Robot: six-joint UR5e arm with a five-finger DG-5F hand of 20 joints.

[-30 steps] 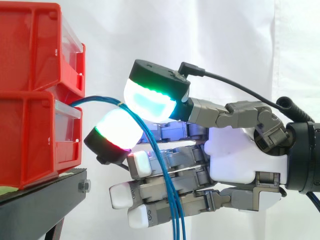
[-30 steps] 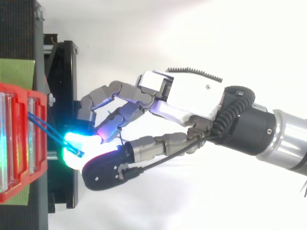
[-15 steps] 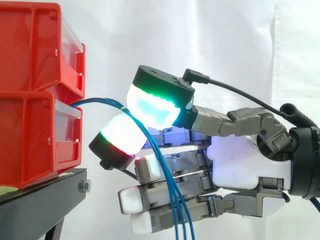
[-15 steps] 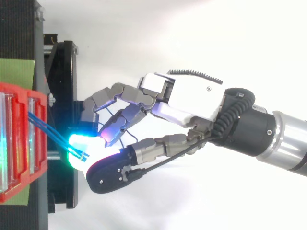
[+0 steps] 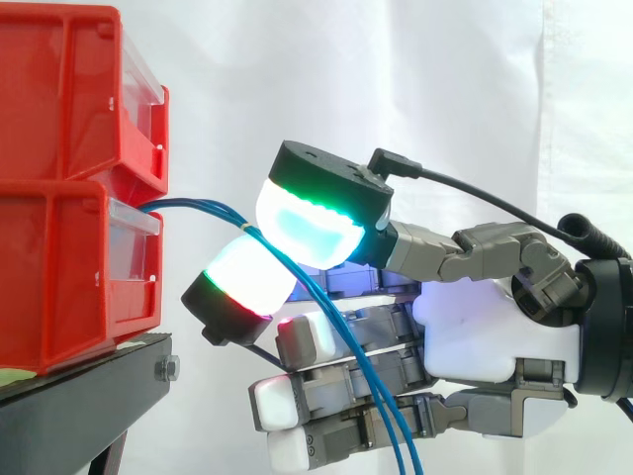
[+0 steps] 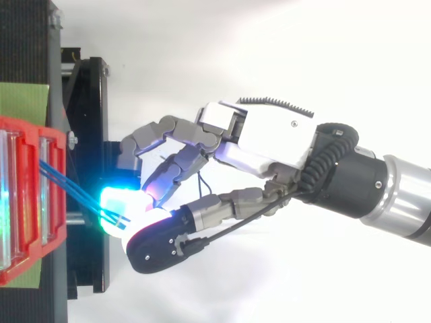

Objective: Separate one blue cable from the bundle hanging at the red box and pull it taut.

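Note:
Blue cables [image 5: 198,205] come out of the lower red box [image 5: 59,277] and arc right into my hand [image 5: 485,327]. Two glowing pads, one cyan-green [image 5: 307,213] above and one white [image 5: 247,277] below, are pinched together on the cables just right of the box. Behind the pinch the strands slant down across the other curled fingers and leave the bottom of the side view. In the top view the cables [image 6: 74,192] run from the box front [image 6: 54,202] to the glowing pads of the hand [image 6: 269,134]. How many strands lie inside the pinch I cannot tell.
A second red bin [image 5: 69,89] is stacked on the lower one. Both rest on a black stand [image 5: 89,396] whose edge ends short of the pads [image 6: 87,101], to their left. A white curtain hangs behind, with open space to the right of the stand.
The hand has drawn a little to the right, away from the box, and slightly down. The cables between box and pads have lengthened, and the hanging strands slant more to the right.

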